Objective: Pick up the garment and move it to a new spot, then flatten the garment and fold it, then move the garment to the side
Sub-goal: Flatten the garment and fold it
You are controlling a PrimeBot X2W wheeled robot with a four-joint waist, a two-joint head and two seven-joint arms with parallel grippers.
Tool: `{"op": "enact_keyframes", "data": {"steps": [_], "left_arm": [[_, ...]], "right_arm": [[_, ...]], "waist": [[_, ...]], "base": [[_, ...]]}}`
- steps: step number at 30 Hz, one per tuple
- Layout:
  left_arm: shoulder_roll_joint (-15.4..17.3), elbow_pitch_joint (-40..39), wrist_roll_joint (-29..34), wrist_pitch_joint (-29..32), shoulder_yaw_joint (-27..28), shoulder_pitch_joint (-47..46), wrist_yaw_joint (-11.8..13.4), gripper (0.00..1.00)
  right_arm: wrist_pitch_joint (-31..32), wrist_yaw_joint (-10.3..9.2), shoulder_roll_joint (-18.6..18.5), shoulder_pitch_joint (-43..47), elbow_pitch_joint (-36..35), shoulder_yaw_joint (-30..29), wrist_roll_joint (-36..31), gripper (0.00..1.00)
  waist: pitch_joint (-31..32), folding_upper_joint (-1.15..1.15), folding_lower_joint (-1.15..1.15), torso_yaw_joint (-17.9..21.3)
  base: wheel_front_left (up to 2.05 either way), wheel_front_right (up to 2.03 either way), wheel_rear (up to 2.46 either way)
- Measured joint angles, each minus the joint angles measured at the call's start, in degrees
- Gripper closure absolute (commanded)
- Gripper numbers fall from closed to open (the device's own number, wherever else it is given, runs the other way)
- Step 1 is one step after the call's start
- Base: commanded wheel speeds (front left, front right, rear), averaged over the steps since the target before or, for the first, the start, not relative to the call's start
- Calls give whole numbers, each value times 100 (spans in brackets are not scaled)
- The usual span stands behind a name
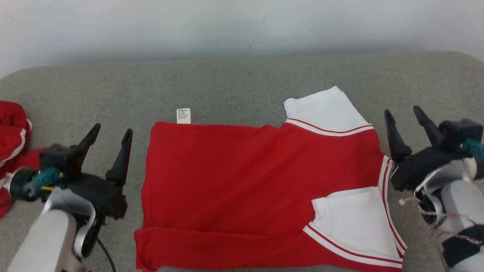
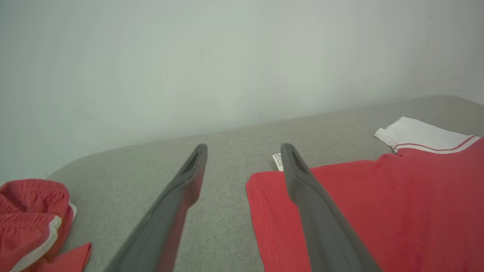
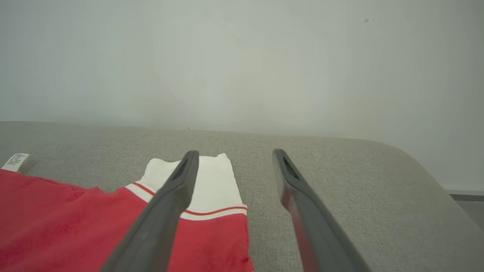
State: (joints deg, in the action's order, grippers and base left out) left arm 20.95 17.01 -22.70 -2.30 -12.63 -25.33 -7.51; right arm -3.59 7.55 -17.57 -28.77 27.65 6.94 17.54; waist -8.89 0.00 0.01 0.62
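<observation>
The garment (image 1: 245, 177) is a red shirt with white, red-striped sleeves, lying partly folded on the grey cushion, with a white tag (image 1: 183, 115) at its far left corner. My left gripper (image 1: 112, 132) hovers open just left of the shirt's left edge, nothing between its fingers. My right gripper (image 1: 404, 114) hovers open just right of the collar end, also empty. In the left wrist view the garment (image 2: 378, 211) lies under and right of my right-hand finger (image 2: 302, 189). In the right wrist view the white sleeve (image 3: 211, 177) lies beneath my left-hand finger (image 3: 174, 189).
A second red and white garment (image 1: 13, 139) lies bunched at the cushion's far left, also in the left wrist view (image 2: 30, 219). The grey cushion (image 1: 242, 79) ends at a pale wall behind. Its right end rounds off (image 3: 435, 196).
</observation>
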Motion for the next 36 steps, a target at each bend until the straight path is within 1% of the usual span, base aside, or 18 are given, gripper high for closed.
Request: {"op": "enact_keyframes", "data": {"steps": [5, 8, 14, 18, 25, 30, 36], "left_arm": [[393, 359, -896, 862, -790, -996, -1, 0], [576, 556, -1274, 1226, -1240, -1493, -1, 0], [664, 922, -1859, 1677, -2085, -2259, -1, 0], [661, 1207, -2081, 1827, -2535, -2599, -1, 0], [639, 1666, -2451, 1777, -3040, -3159, -1, 0], [550, 1952, -2757, 1691, -3406, -3507, -1, 0], [460, 2265, -3031, 1613, -3721, -3787, -4, 0]], "right_arm": [[354, 0, -158, -994, 590, 247, 121, 0], [478, 0, -218, -1461, 971, 422, 171, 0], [701, 0, -249, -2235, 1746, 872, 310, 0], [810, 0, -252, -2661, 2241, 1131, 352, 0], [937, 0, -127, -3405, 3011, 1322, 548, 0], [1024, 0, -66, -3855, 3542, 1523, 624, 0], [1116, 0, -22, -4202, 3918, 1746, 603, 0]], "waist": [[-430, 0, 0, -24], [-684, 0, 1, -43], [-1121, 1, 1, -90], [-1337, 1, 0, -132], [-1625, 1, 0, -203], [-1809, 1, -1, -279], [-1915, 0, -1, -358]], "base": [[0, 0, 0], [0, 0, 0], [0, 0, 0], [0, 0, 0], [0, 0, 0], [0, 0, 0], [0, 0, 0]]}}
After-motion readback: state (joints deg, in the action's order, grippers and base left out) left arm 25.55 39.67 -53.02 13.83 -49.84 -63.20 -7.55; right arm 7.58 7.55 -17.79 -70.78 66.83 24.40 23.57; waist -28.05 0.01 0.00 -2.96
